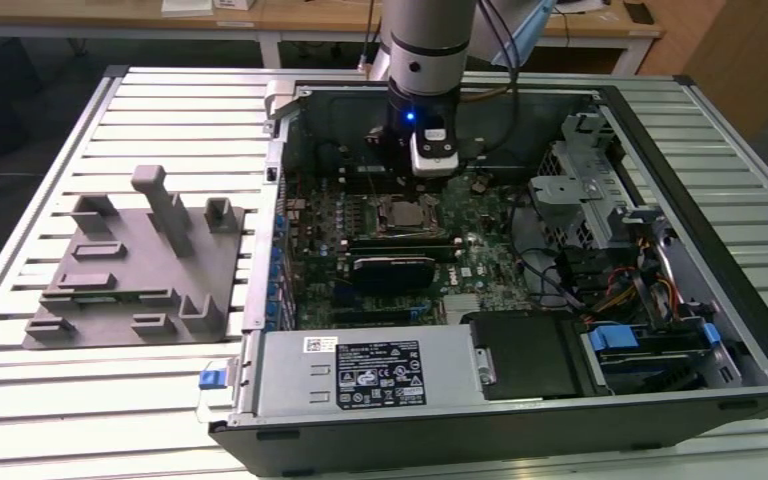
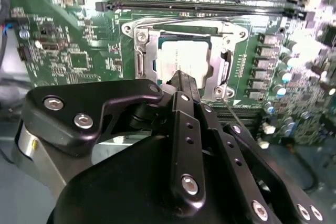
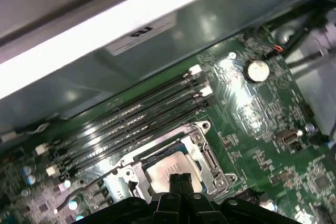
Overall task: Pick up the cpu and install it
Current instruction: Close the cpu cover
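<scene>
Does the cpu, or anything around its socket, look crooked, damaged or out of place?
Nothing stands out. The pale silvery square cpu lies flat in the square metal-framed socket, edges parallel to the frame in both wrist views. The black gripper, fingers shut, covers one edge, so that part cannot be judged.
</scene>
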Robot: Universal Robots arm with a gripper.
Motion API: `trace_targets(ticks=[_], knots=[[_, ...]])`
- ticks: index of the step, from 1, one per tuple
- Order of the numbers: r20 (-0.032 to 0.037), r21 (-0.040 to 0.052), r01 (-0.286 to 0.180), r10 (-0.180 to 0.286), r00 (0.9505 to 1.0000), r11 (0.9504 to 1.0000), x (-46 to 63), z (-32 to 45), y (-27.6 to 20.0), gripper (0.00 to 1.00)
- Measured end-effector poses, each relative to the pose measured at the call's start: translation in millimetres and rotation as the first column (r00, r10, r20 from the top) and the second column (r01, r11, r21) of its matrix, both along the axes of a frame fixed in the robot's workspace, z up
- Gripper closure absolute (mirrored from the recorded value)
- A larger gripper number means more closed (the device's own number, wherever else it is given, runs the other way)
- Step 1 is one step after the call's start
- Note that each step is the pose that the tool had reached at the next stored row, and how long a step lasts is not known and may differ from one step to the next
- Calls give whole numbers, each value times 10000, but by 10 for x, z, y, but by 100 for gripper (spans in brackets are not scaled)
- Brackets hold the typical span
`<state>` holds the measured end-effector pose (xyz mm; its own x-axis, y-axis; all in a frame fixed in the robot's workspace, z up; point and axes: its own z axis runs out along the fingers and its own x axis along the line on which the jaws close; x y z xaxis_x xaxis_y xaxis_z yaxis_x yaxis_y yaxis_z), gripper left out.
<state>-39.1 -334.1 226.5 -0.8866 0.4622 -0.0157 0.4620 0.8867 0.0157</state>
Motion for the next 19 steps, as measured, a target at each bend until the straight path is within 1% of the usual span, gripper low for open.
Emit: trace_targets(ticks=[3,5,7,10,13,15,17,19], knots=[[0,0,-540,540,9985,9985,0,-3,0,89],[-1,-1,-914,914,9958,9958,0,-4,-1,89],[0,1,-1271,1271,9919,9919,0,-8,0,89],[0,0,-1805,1805,9836,9836,0,-13,0,89],[0,0,-2350,2350,9720,9720,0,-19,0,89],[-1,-1,-2698,2698,9629,9629,0,-23,0,89],[-1,0,-3041,3041,9526,9526,0,-27,0,89],[-1,0,-3392,3392,9407,9407,0,-30,0,89]])
